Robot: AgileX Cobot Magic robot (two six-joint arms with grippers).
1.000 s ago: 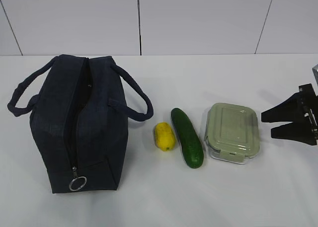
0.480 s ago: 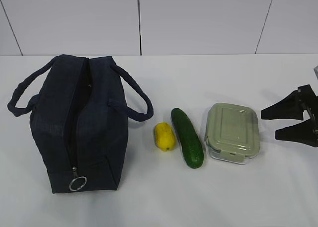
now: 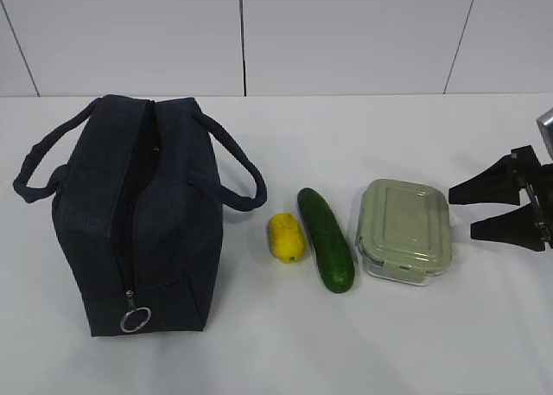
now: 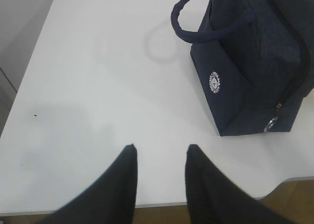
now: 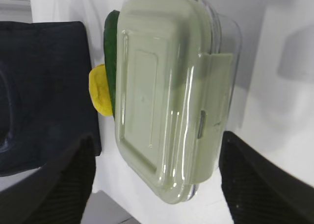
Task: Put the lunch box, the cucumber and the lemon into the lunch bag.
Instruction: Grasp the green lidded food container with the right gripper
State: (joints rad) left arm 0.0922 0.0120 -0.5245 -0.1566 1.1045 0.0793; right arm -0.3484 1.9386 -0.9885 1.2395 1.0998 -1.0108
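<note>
The right gripper (image 3: 473, 210), jaws spread wide and empty, sits just right of the lunch box (image 3: 404, 230). The box's long axis runs along the fingers' direction. The left gripper (image 4: 159, 155), partly open and empty, is far off.

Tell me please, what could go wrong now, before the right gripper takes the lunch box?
1. The right gripper is open beside the lunch box, not yet around it; the smooth lid could slip between the fingers.
2. The cucumber lies close to the box, with the lemon next to it; a push on the box may roll them.
3. The lunch bag shows only a narrow opening, so the box may catch on it.
</note>
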